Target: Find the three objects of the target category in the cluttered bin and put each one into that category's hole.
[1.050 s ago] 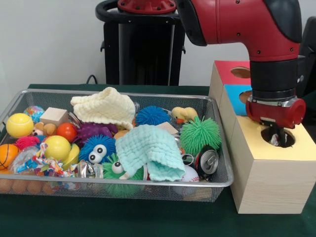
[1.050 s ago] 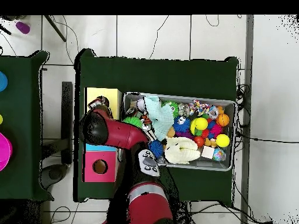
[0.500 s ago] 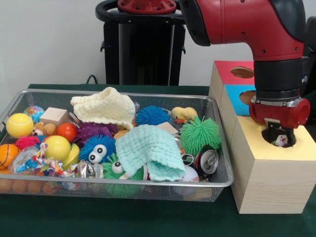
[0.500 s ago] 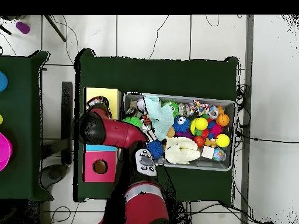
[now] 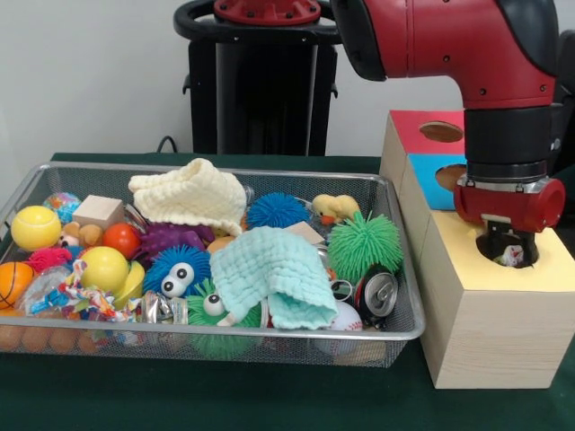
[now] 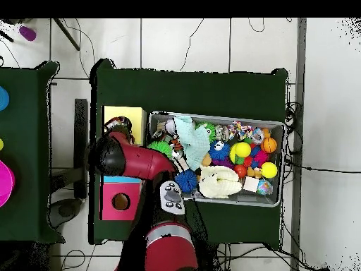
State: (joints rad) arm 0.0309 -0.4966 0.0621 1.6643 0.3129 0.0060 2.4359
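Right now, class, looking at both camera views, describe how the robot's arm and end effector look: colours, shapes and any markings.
The arm is thick and rounded, glossy red with black sections at the joints. A black cylindrical wrist ends in a red collar with a silver band above it. Below hangs the small dark end effector. From overhead, the arm shows a grey panel with dark buttons. No loose cables show on it.

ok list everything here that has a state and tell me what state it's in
gripper: down in the yellow hole, fingers hidden
yellow hole: occupied by the gripper
blue hole: uncovered, partly behind the arm
red hole: uncovered
soda can: lying on its side
mesh bin: piled with toys
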